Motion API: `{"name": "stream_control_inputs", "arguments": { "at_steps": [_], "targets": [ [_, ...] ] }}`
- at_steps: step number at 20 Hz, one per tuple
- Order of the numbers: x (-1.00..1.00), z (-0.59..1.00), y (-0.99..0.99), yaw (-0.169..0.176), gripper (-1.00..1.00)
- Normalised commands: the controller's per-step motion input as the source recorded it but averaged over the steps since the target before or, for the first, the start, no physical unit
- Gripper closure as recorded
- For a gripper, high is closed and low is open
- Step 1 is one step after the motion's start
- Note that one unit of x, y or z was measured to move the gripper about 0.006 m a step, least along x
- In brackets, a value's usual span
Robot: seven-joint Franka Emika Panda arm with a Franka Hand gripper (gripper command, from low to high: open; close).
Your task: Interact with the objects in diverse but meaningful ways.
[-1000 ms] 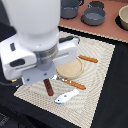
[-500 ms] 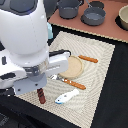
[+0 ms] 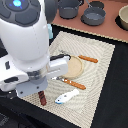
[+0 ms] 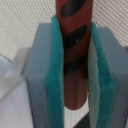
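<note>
The brown sausage, marked with dark stripes, sits between the teal pads of my gripper, which is shut on it. In the exterior view the sausage hangs upright below the arm's white body, its lower end at or just above the woven mat's near edge; I cannot tell whether it touches. The white-and-blue fish lies on the mat a little toward the exterior view's right of the sausage. The gripper's pads are hidden by its own body in the exterior view.
A round wooden plate sits mid-mat, with an orange-handled utensil beyond it and another in front. Dark pots stand on the brown surface at the back. A pale bowl is at the far right.
The arm has shifted toward the near edge of the mat with the sausage in its grip. The fish, plate and utensils have not moved.
</note>
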Motion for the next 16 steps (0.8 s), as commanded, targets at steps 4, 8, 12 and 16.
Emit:
{"name": "stream_control_inputs", "arguments": {
  "at_steps": [4,8,12,16],
  "targets": [
    [-0.23,-0.1,0.09,0.011,1.0],
    [-0.18,0.13,0.19,0.004,-1.0],
    [-0.02,0.35,0.35,0.0,-1.0],
    [0.0,0.18,0.29,0.001,-1.0]
  ]
}}
